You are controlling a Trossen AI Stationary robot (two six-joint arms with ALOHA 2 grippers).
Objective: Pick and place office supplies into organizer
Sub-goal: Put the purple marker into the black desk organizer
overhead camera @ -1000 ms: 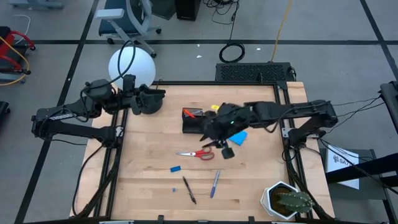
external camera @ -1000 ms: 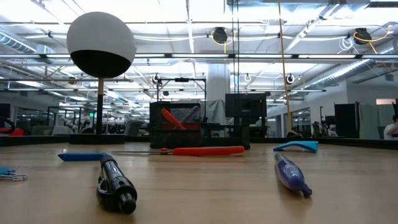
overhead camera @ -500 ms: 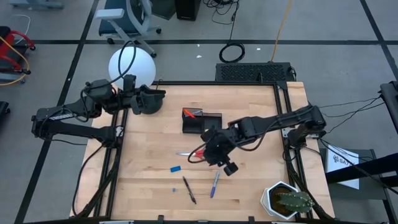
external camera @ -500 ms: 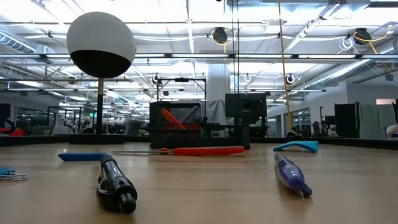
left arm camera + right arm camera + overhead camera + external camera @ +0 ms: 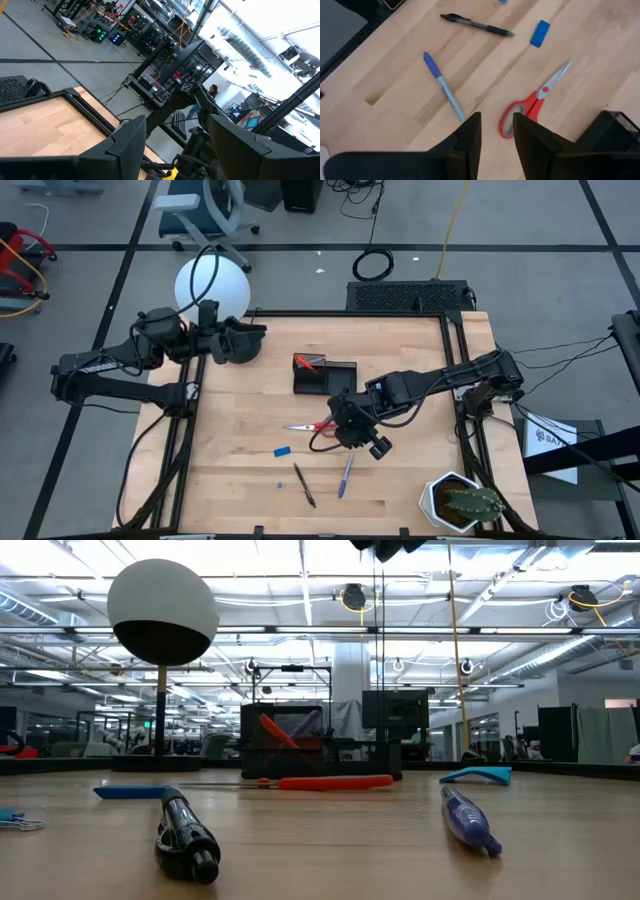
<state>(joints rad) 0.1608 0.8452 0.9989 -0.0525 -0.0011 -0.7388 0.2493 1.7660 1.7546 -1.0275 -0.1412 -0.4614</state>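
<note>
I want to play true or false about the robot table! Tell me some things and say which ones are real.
1. The red scissors lie on the table. True.
2. The right claw holds the scissors. False: it hovers above them, empty.
3. The blue pen is inside the organizer. False: it lies on the table.
4. The left claw is open, away from the supplies. True.
5. A cactus stands at the table's corner. True.
</note>
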